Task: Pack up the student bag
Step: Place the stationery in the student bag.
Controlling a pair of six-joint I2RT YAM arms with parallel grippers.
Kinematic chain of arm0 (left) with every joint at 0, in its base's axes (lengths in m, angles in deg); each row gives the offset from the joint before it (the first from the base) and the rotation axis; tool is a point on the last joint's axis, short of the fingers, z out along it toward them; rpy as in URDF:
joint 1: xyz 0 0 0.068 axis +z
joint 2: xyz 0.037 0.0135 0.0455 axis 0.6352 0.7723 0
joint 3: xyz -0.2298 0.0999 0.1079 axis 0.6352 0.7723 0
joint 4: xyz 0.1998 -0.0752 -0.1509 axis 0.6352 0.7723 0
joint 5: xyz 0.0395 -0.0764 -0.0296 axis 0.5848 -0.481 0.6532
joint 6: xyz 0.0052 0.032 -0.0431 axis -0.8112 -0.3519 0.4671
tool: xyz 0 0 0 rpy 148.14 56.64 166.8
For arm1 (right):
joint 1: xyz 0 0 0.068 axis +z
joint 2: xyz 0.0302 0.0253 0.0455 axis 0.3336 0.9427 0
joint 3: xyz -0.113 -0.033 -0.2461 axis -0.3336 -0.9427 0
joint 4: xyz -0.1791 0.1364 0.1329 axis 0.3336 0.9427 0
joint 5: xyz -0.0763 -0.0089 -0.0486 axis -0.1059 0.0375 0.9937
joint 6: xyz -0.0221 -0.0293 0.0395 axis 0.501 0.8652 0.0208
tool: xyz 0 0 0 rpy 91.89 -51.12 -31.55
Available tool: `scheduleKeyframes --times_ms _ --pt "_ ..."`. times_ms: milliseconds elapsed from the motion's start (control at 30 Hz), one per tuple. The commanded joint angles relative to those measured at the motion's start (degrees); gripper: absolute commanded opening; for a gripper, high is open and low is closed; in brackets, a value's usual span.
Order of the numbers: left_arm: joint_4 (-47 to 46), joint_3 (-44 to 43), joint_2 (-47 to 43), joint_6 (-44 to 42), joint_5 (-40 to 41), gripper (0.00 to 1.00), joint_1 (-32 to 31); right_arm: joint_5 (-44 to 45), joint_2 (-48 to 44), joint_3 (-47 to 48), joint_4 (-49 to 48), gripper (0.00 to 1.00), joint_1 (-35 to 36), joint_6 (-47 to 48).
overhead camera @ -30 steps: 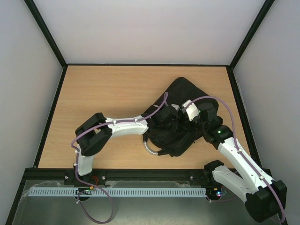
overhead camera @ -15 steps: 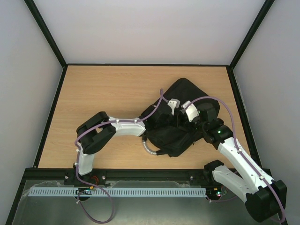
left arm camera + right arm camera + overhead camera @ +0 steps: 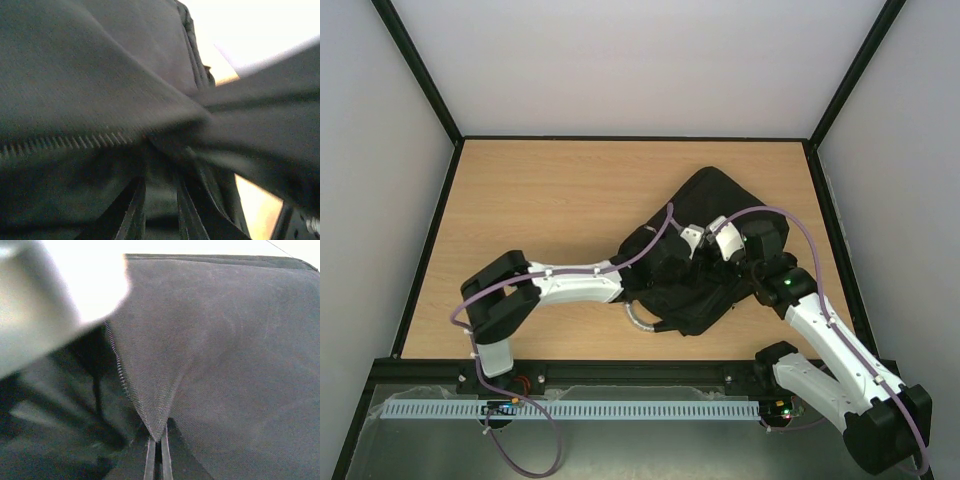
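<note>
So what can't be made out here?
- Contents of the bag: top view, arms and folded fabric lie over it.
- Whether the left gripper holds fabric: left wrist view, dark and blurred.
- Pale shape, right wrist view: too blurred to identify.

Overhead looks down; wrist cameras hug the student bag (image 3: 715,195).

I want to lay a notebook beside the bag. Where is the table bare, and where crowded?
Bare: the left half of the table, between its left edge, the student bag and the left arm; also a strip behind the bag along the far edge. Crowded: the near right, where the right arm reaches the bag too.
</note>
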Motion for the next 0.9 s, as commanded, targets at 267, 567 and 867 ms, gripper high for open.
scheduleKeyframes --times_ms 267,567,867 --pt "25.7 14.8 -21.5 4.9 14.7 0.36 -5.0 -3.6 -1.7 0.2 -1.5 0.01 0.9 0.4" --pt "44.6 22.8 -38.9 18.6 24.4 0.60 3.0 -3.7 -1.3 0.2 -1.5 0.01 0.9 0.4" --pt "51.4 26.8 -49.0 23.1 18.4 0.72 25.6 -3.4 -1.9 0.1 -1.5 0.01 0.9 0.4"
